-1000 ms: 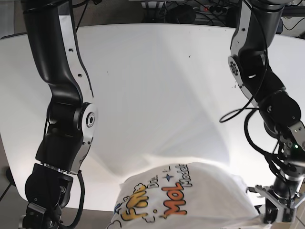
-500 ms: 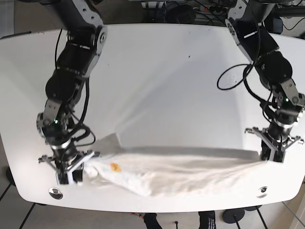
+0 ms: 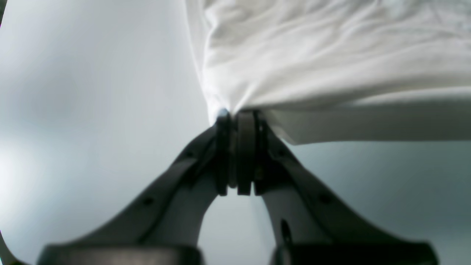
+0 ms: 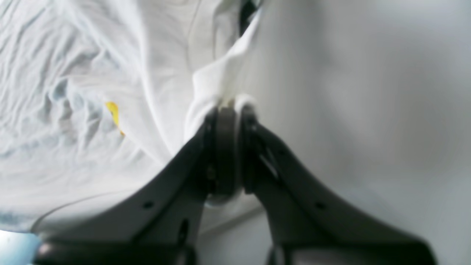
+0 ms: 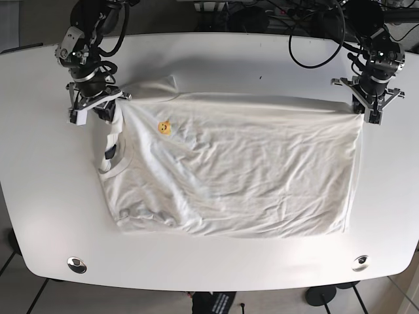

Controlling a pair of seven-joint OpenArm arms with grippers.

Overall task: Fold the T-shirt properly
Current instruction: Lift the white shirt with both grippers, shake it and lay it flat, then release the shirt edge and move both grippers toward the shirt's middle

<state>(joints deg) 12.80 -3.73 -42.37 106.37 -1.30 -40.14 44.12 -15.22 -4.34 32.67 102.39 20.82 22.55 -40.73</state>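
The white T-shirt point(image 5: 236, 176) lies spread across the table, wrinkled, with a small yellow mark point(image 5: 163, 127) near its far left corner. Its collar end points to the left in the base view. My right gripper point(image 5: 110, 110) is at the shirt's far left corner, shut on a bunch of fabric point(image 4: 217, 88). The yellow mark point(image 4: 114, 112) shows beside it in the right wrist view. My left gripper point(image 5: 364, 111) is at the far right corner. It is shut on the pinched hem point(image 3: 235, 110), with the cloth point(image 3: 331, 55) fanning out from its tips.
The white table point(image 5: 236, 59) extends bare behind the shirt. Two round metal fittings point(image 5: 76, 264) point(image 5: 359, 261) sit near the front corners. Dark cables and equipment point(image 5: 262, 16) lie beyond the far edge.
Both grippers have moved from the table's near side to the far side, pulling the shirt with them. The shirt went from hanging in the air to lying spread out.
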